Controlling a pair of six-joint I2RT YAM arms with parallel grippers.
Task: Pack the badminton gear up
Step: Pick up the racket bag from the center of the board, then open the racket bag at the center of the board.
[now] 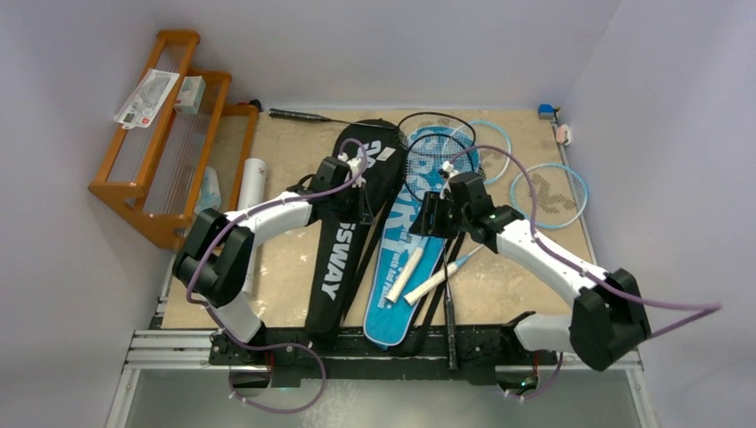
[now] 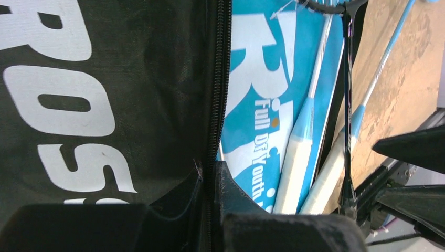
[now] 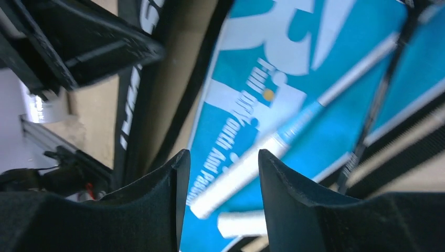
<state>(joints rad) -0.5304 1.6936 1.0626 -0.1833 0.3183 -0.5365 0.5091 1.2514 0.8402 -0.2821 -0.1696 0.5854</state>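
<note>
The black "CROSSWAY" cover (image 1: 334,259) (image 2: 105,79) lies beside the blue "SPORT" cover (image 1: 392,303) (image 2: 252,79) (image 3: 336,126). My left gripper (image 1: 365,214) (image 2: 210,170) is shut on the black cover's zipper edge. Two light-blue rackets lie with white handles (image 1: 406,272) (image 1: 439,278) on the blue cover and heads (image 1: 548,196) to the right. My right gripper (image 1: 426,223) (image 3: 221,157) hangs open above those handles (image 3: 246,168), holding nothing. A black racket's shaft (image 1: 448,303) (image 2: 346,105) runs along the blue cover's right side. A white tube (image 1: 252,183) lies at the left.
An orange wooden rack (image 1: 143,169) with packets (image 1: 147,94) stands at the back left. Another black racket's handle (image 1: 303,116) lies along the far edge. Small items (image 1: 562,134) sit in the far right corner.
</note>
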